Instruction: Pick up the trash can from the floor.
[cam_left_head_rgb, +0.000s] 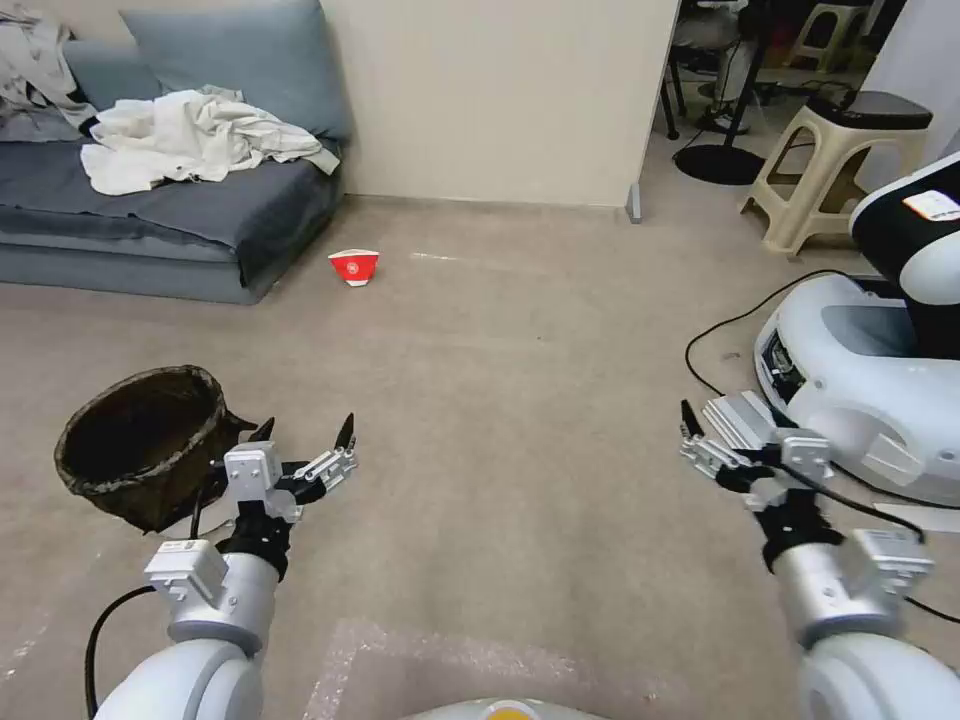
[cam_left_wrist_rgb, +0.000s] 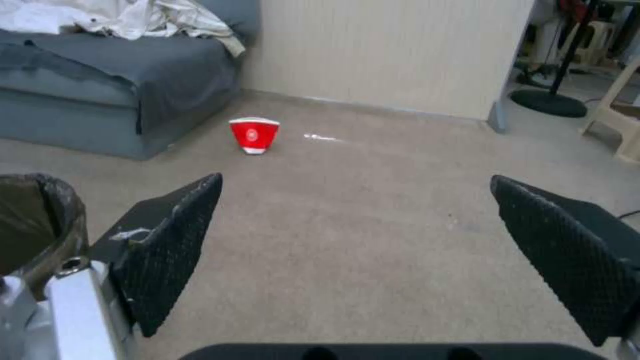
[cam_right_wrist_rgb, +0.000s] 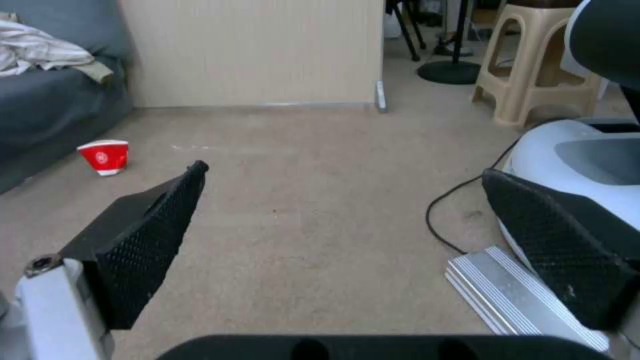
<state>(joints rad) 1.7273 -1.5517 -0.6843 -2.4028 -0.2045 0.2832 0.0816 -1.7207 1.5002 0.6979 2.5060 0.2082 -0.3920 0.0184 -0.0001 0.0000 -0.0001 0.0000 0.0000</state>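
The trash can (cam_left_head_rgb: 140, 445), a small round bin with a dark crinkled liner folded over its rim, stands on the beige carpet floor (cam_left_head_rgb: 520, 400) at the lower left. My left gripper (cam_left_head_rgb: 305, 432) hovers just to its right, open, with nothing between its fingers. In the left wrist view the trash can (cam_left_wrist_rgb: 33, 220) shows at the edge, beside the open left gripper (cam_left_wrist_rgb: 357, 180). My right gripper (cam_left_head_rgb: 730, 440) is held out low on the right, far from the bin. It is open and empty, as the right wrist view (cam_right_wrist_rgb: 345, 170) confirms.
A red-and-white paper bowl (cam_left_head_rgb: 354, 266) sits on the carpet near a grey sofa (cam_left_head_rgb: 180, 220) strewn with cloth. Another robot's white base (cam_left_head_rgb: 860, 380), a black cable (cam_left_head_rgb: 720, 340) and a silver ribbed block (cam_left_head_rgb: 740, 420) crowd the right. A beige stool (cam_left_head_rgb: 830, 170) stands beyond.
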